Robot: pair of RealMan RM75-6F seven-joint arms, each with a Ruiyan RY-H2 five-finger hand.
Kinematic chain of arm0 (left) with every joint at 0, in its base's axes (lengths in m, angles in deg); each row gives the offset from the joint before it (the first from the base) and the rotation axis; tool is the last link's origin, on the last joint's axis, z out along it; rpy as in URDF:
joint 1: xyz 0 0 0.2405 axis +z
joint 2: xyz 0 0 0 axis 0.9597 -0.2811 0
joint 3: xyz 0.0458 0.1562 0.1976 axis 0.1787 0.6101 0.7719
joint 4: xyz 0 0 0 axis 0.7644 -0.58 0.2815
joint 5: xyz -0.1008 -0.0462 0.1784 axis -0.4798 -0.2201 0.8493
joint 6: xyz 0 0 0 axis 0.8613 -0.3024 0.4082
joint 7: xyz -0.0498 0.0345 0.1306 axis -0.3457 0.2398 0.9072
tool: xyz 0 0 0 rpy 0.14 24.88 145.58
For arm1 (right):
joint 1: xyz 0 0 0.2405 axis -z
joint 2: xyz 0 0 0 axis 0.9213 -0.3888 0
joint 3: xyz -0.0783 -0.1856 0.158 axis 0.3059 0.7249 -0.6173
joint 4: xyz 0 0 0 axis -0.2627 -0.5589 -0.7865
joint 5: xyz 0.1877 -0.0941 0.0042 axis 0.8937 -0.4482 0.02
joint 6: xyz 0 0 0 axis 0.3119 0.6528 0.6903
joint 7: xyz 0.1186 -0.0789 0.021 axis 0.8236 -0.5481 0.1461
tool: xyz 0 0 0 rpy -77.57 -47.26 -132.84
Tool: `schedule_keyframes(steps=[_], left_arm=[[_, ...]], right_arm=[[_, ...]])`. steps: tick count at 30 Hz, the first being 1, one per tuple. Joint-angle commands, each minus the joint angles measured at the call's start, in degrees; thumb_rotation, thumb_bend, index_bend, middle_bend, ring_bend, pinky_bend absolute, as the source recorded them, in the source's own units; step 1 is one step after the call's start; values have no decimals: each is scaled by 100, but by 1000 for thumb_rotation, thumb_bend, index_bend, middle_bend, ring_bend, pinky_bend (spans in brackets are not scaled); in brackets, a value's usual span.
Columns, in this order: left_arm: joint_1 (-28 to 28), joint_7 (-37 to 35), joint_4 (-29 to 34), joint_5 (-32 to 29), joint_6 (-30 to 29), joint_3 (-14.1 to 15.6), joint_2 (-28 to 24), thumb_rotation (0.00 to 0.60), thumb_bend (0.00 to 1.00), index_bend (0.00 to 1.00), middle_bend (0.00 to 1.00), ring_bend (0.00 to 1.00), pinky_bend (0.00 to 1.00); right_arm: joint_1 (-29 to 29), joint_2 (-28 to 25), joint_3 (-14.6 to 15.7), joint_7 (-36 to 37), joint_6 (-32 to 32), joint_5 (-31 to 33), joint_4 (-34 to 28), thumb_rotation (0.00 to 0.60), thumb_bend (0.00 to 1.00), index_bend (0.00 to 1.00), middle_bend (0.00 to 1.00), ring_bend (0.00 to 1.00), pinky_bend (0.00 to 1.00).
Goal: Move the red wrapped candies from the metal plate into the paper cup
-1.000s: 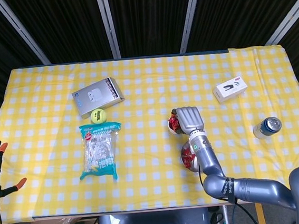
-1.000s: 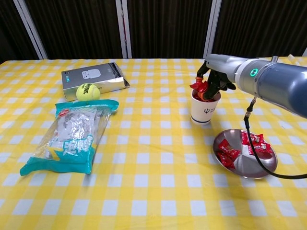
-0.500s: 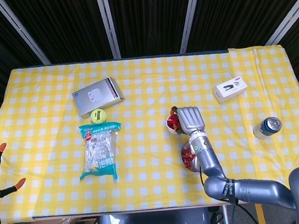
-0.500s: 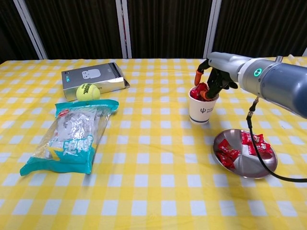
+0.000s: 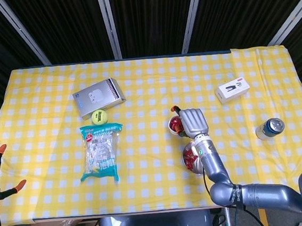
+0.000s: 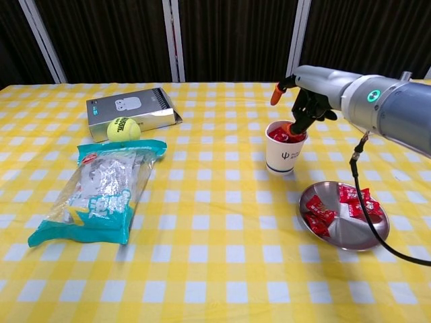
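Chest view: red candies (image 6: 279, 136) in paper cup (image 6: 282, 155), more on metal plate (image 6: 337, 235); right hand (image 6: 304, 108) above, fingers spread, empty.

Paper cup (image 6: 283, 152) stands behind the metal plate (image 6: 345, 235), tennis ball (image 6: 118, 128) far left

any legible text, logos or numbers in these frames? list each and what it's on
Paper cup: a dark psi-like logo mark with tiny print beside it, unreadable.
Tennis ball: dark brand lettering, too blurred to read.
Teal snack bag: large white characters near its lower end, not legible.
Grey box: a small printed graphic, no readable words.
White box: red and dark marks, too small.
Can: nothing readable.
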Motion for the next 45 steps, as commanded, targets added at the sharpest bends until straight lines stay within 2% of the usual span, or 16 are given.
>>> schedule_keyframes(steps=[1, 5, 10, 14, 19, 23, 28, 33, 37, 45], left_arm=[[3, -9, -7, 7, -8, 0, 4, 600, 77, 0, 0, 0, 0], [2, -7, 1, 10, 0, 6, 1, 600, 77, 0, 0, 0, 0], [-1, 8, 13, 28, -9, 6, 3, 600, 78, 0, 0, 0, 0], [-1, 45, 30, 49, -24, 11, 7, 600, 78, 0, 0, 0, 0], [1, 57, 33, 100, -49, 26, 19, 600, 77, 0, 0, 0, 0], [6, 60, 13, 122, -60, 39, 26, 600, 77, 0, 0, 0, 0], [8, 41, -6, 117, -54, 40, 29, 600, 77, 0, 0, 0, 0], [9, 36, -10, 100, -46, 38, 27, 600, 78, 0, 0, 0, 0], [2, 59, 11, 87, -35, 31, 27, 600, 78, 0, 0, 0, 0], [1, 108, 36, 77, -40, 25, 30, 600, 79, 0, 0, 0, 0]], right_arm=[[90, -135, 40, 57, -266, -351, -390, 600, 472, 268, 805, 827, 846], [317, -360, 249, 88, -603, -777, -961, 600, 457, 268, 805, 827, 846], [662, -614, 674, -14, -886, -864, -1460, 600, 398, 267, 805, 827, 846], [934, -634, 1090, -40, -1058, -992, -1495, 600, 369, 268, 805, 827, 846], [1154, -532, 1414, -12, -1055, -959, -1245, 600, 367, 267, 805, 827, 846], [1282, -449, 1500, 76, -1007, -919, -988, 600, 363, 267, 805, 827, 846], [1363, -339, 1558, 106, -928, -929, -690, 600, 297, 268, 805, 827, 846], [1423, -225, 1547, 151, -793, -897, -434, 600, 244, 268, 805, 827, 846], [1469, -174, 1531, 163, -746, -928, -305, 600, 243, 270, 805, 827, 846], [1570, -83, 1482, 259, -631, -963, -71, 600, 242, 380, 805, 827, 846]])
